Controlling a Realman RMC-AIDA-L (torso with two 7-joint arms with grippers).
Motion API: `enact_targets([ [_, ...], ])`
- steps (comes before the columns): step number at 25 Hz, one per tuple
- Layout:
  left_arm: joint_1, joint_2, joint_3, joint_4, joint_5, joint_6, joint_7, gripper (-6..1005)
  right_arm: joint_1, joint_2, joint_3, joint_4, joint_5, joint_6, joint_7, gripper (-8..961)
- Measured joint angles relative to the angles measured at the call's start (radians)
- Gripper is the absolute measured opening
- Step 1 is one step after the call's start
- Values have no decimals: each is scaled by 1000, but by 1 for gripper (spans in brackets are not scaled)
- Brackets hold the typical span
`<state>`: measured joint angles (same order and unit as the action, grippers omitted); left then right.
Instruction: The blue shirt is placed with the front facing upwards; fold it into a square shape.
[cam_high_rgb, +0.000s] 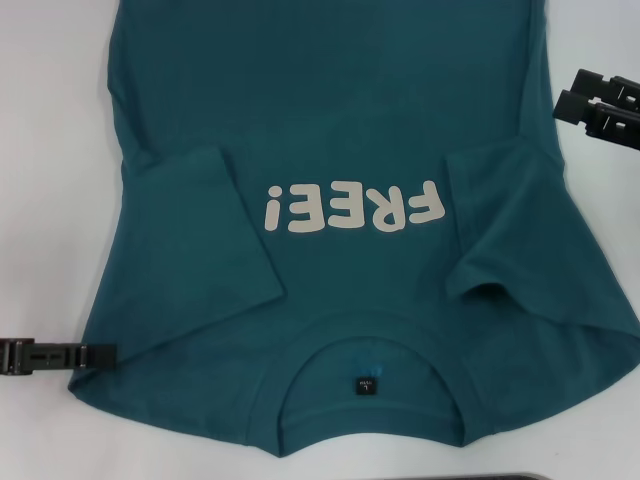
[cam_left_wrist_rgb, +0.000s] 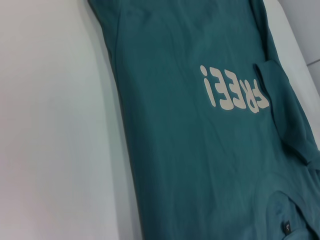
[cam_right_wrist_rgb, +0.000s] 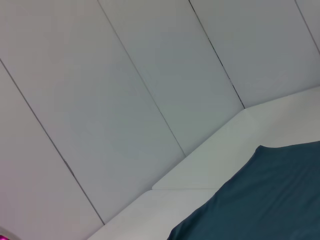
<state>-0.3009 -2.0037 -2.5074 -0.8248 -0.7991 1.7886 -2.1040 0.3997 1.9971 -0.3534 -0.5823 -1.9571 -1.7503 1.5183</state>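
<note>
The blue shirt (cam_high_rgb: 330, 150) lies flat on the white table (cam_high_rgb: 50, 150), front up. Its collar (cam_high_rgb: 370, 350) is nearest me and the pale "FREE!" lettering (cam_high_rgb: 355, 207) reads upside down. Both short sleeves are folded inward onto the chest: left sleeve (cam_high_rgb: 225, 250), right sleeve (cam_high_rgb: 500, 220). My left gripper (cam_high_rgb: 112, 353) lies low at the near left, its tip at the shirt's shoulder edge. My right gripper (cam_high_rgb: 565, 92) hovers off the cloth at the far right. The left wrist view shows the shirt (cam_left_wrist_rgb: 200, 150) and its lettering (cam_left_wrist_rgb: 232, 95). The right wrist view catches only a shirt edge (cam_right_wrist_rgb: 265, 200).
White table surface (cam_left_wrist_rgb: 55, 125) borders the shirt on both sides. Pale wall panels (cam_right_wrist_rgb: 125, 90) rise behind the table's far edge. A dark strip (cam_high_rgb: 520, 476) shows at the near edge of the head view.
</note>
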Motion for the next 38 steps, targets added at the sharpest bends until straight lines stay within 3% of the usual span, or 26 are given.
enact_targets([
  [12, 3, 15, -8, 1, 3, -15, 2, 837, 3, 0, -6, 2, 0, 1, 2, 891],
  [38, -24, 12, -1, 16, 56, -20, -9, 829, 8, -2, -1, -1, 0, 12, 11, 891],
])
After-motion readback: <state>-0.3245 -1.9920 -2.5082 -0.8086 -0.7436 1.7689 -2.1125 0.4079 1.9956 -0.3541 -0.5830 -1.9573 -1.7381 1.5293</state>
